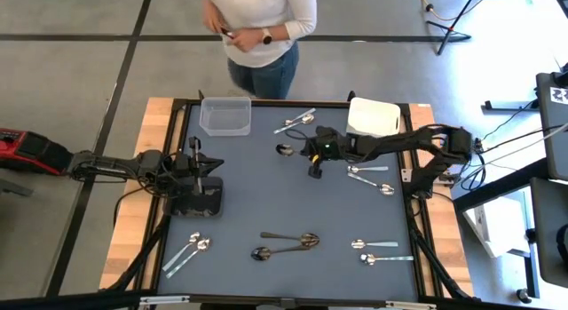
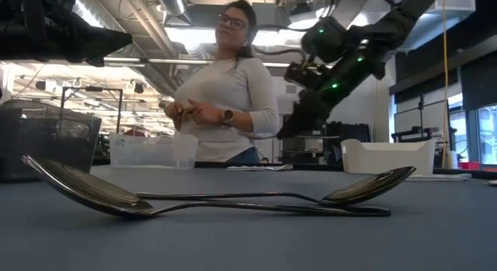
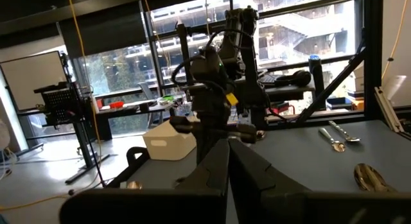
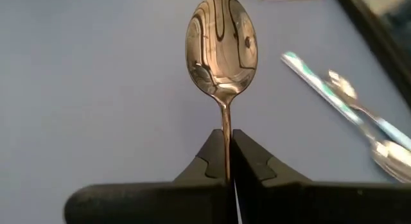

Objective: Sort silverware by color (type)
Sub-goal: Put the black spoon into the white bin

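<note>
My right gripper reaches from the table's right toward its middle and is shut on a shiny spoon, whose bowl points toward the left. In the low view this gripper hangs well above the blue table. Other silverware lies flat on the table: a silver pair at the far side, two silver pieces right of my gripper, dark spoons near the front, and more silver ones. My left gripper waits shut at the left. My right gripper pinches the spoon's thin handle between its two fingers. The fingers lie along the handle, slanting down from the table's right. The bowl sticks straight out beyond the fingertips, its hollow side showing, and the spoon looks lifted clear of the table.
A clear plastic bin and a white bin stand at the table's far edge. A person stands just beyond that edge. Bare blue table lies between the middle and the left arm.
</note>
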